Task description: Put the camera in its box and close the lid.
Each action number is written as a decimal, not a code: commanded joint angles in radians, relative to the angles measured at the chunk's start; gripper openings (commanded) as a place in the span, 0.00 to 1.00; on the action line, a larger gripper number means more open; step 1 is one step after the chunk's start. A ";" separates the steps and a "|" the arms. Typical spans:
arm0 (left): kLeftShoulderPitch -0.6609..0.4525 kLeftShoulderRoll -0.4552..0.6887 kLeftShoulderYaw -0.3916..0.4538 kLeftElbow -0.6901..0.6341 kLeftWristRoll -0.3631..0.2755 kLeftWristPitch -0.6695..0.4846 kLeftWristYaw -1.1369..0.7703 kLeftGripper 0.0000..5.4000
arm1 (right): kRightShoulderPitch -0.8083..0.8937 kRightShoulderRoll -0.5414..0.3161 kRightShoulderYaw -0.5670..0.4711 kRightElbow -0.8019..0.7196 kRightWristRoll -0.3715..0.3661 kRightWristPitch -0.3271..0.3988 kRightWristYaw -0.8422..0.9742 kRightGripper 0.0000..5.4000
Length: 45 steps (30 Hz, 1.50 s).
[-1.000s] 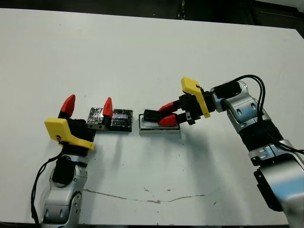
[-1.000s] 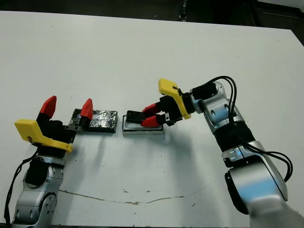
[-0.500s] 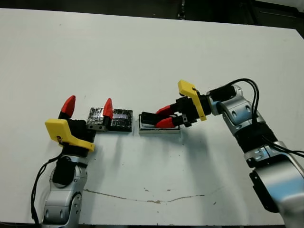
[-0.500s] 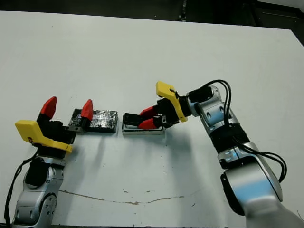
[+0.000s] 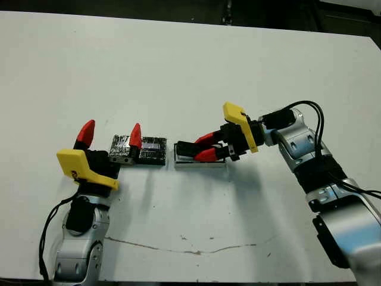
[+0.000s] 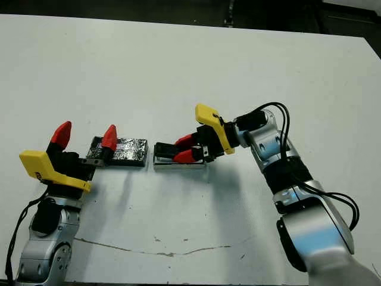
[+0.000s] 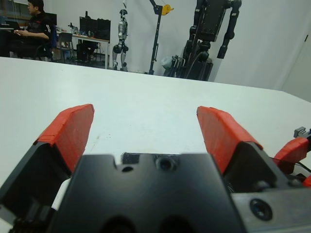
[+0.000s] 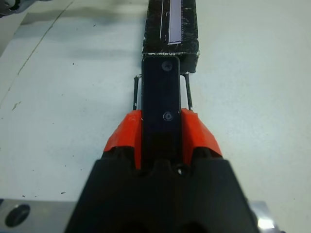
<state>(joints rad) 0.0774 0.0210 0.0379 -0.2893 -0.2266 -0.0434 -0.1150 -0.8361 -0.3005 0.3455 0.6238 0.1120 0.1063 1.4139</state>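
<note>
in the middle of the head view the right tool (image 5: pixel 202 148) is closed on the camera (image 5: pixel 186 147), its two red fingers (image 8: pixel 124 132) pressing the narrow black body from both sides. the camera sticks out past the fingertips and sits low over the box (image 5: pixel 200 161), a small white tray on the white tabletop (image 5: pixel 178 71); i cannot tell if the camera touches the bottom of the box. just left of the box, with a small gap between them, lies the lid (image 5: pixel 146 150), black and shiny with a pale strip on top. at the lower left of the frame the left tool (image 5: pixel 111 133) stands with its fingers wide apart and holds nothing; one red fingertip (image 5: pixel 136 134) is in front of the left part of the lid. in the left wrist view a person sits far behind the tabletop.
</note>
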 commanded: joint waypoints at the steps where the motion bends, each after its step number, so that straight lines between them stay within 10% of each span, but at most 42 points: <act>1: 0.014 0.000 0.002 0.003 -0.003 0.005 -0.006 1.00 | 0.024 -0.023 0.007 0.039 -0.031 0.004 0.001 0.31; 12: 0.016 0.002 0.001 0.003 0.003 0.001 -0.005 1.00 | -0.012 -0.051 0.026 0.081 -0.051 0.021 0.063 0.31; 45: 0.022 0.000 -0.005 0.010 0.006 -0.003 -0.011 1.00 | -0.015 -0.086 -0.050 0.017 0.006 -0.050 0.118 1.00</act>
<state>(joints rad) 0.0831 0.0213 0.0343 -0.2868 -0.2225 -0.0511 -0.1214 -0.8613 -0.3593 0.3138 0.6586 0.1082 0.0591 1.5338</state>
